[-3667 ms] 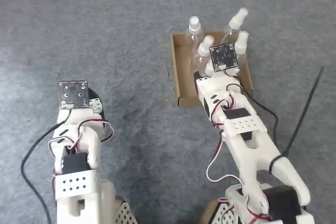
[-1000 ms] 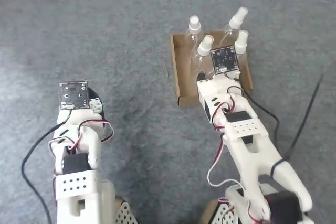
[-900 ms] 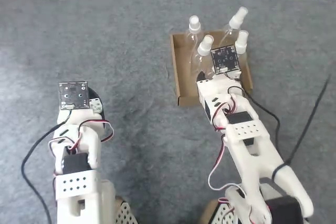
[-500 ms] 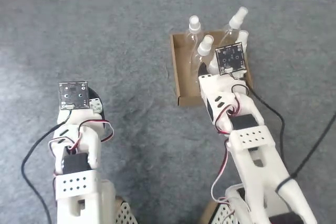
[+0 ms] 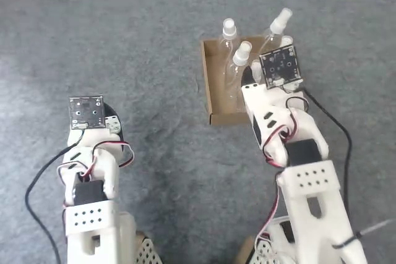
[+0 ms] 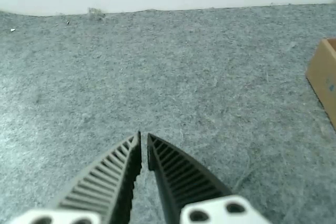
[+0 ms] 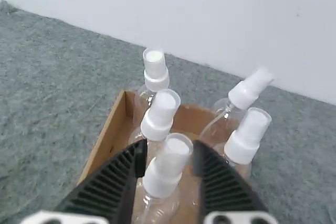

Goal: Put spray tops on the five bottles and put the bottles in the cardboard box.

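Black ribbed jaws of the right gripper (image 7: 169, 149) stand spread on either side of the white spray top (image 7: 167, 167) of the nearest bottle (image 7: 157, 203). They sit close against it, though I cannot tell whether the pads actually touch. That bottle stands upright directly under the gripper, inside the cardboard box (image 7: 103, 142). Just ahead of the jaws is a second bottle (image 7: 160, 109), and beyond it a third bottle (image 7: 155, 70) at the box's far corner. Off to one side of the gripper are a fourth bottle (image 7: 245, 136) and, farther out, a fifth bottle (image 7: 250, 88) that leans a little. All five wear spray tops, so the capping looks finished. All five also appear to stand within the box walls, though the bases of the farthest two are partly hidden. What seems left, at most, is for this gripper to come clear of the last bottle without tipping it into its close neighbours. Well apart from the box, the left gripper (image 6: 144, 141) is pressed nearly together with only a thin slit between the jaws. It pinches nothing and hangs over the bare grey felt mat (image 6: 210, 66).
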Controlling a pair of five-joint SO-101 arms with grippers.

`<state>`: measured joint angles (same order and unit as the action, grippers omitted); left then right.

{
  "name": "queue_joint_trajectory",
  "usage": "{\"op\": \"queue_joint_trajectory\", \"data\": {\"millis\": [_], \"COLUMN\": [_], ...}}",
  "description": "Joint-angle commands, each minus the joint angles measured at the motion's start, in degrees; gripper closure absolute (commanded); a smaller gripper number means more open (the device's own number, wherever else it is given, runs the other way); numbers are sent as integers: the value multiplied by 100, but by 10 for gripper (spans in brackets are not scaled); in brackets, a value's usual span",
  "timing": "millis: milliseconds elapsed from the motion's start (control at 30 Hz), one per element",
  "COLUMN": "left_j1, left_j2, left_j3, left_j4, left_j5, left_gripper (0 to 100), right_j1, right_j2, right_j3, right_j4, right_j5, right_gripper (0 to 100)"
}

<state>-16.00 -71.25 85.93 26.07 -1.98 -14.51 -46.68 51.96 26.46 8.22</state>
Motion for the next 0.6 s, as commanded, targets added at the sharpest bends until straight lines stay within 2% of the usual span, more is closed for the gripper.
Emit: {"op": "queue_joint_trajectory", "data": {"millis": [0, 333, 567], "left_j1": [0, 0, 9], "left_j2": [0, 0, 0], "left_j3": [-48, 13, 84], "left_j4": [-167, -308, -334], "left_j5": [-26, -18, -9], "left_gripper": [988, 988, 988], "right_j1": [66, 31, 75], "right_j2": [-743, -2334, -3521], "right_j3": [-404, 0, 1925], "right_j4": [558, 2598, 2633], "right_j5": [79, 26, 79], "right_gripper": [969, 971, 971]}}
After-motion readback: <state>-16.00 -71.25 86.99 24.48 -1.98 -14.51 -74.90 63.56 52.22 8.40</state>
